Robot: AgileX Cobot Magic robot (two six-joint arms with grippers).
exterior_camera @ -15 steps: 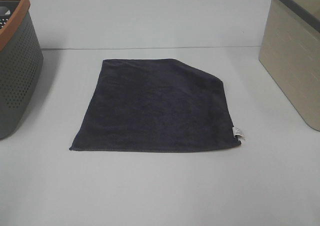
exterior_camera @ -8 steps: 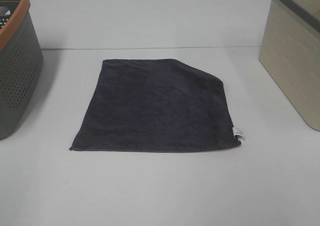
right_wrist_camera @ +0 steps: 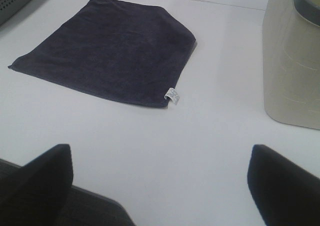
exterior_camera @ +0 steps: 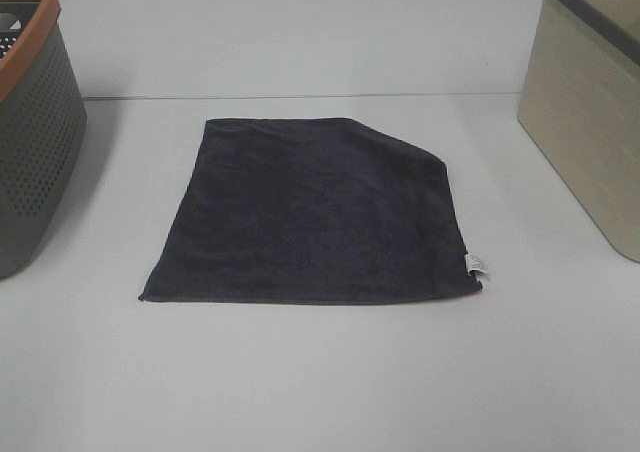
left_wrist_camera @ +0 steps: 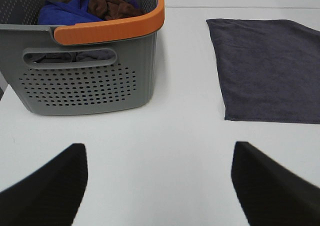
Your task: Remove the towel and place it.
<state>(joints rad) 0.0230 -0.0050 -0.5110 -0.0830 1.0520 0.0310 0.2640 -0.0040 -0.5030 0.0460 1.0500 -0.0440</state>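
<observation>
The towel (exterior_camera: 315,212) is a dark charcoal cloth lying flat in the middle of the white table, with its far right corner folded in and a small white tag (exterior_camera: 477,265) at its near right corner. The left wrist view shows the towel (left_wrist_camera: 270,68) too, as does the right wrist view (right_wrist_camera: 107,48). Neither arm appears in the exterior view. My left gripper (left_wrist_camera: 160,186) is open over bare table, short of the towel's near left corner. My right gripper (right_wrist_camera: 160,186) is open too, back from the tagged corner (right_wrist_camera: 172,95). Both hold nothing.
A grey perforated basket with an orange rim (exterior_camera: 30,132) stands at the left; in the left wrist view the basket (left_wrist_camera: 90,71) holds blue and brown cloths. A beige bin (exterior_camera: 590,112) stands at the right, and the right wrist view also catches this bin (right_wrist_camera: 292,61).
</observation>
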